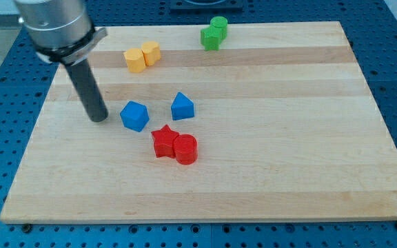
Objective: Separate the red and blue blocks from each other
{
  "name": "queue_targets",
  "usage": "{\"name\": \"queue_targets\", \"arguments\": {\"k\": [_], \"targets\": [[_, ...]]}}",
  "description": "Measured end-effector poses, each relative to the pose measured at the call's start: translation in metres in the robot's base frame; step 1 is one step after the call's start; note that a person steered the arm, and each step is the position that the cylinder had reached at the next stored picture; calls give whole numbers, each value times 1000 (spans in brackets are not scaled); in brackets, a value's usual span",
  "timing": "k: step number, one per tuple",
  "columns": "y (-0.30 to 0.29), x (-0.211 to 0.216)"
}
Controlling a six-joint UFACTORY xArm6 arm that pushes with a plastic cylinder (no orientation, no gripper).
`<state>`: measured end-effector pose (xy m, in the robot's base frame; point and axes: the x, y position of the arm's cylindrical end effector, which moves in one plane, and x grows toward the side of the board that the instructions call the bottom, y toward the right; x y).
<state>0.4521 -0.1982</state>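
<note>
My tip [98, 118] rests on the wooden board [288, 138], just left of a blue cube [135, 116] with a small gap between them. A blue wedge-shaped block [182, 106] sits to the right of the cube. Below and between them a red star block [163, 142] touches a red cylinder [185, 149] on its right. The red pair lies close under the blue cube, apart from it by a narrow gap.
Two yellow blocks [143, 56] sit side by side near the view's top, left of centre. Two green blocks [214, 32] sit touching at the board's top edge. Blue perforated table surrounds the board.
</note>
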Motion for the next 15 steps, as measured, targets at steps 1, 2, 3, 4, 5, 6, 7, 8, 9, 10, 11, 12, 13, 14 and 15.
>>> {"name": "queue_targets", "arguments": {"k": [1,2,3,4,5,6,7,8,9,10,11,12,13,14,15], "targets": [[4,28],[31,29],[52,9],[67,-4],[68,0],[31,3],[22,-19],[42,-33],[60,-30],[74,-21],[74,-14],[65,2],[66,15],[77,12],[93,6]]}}
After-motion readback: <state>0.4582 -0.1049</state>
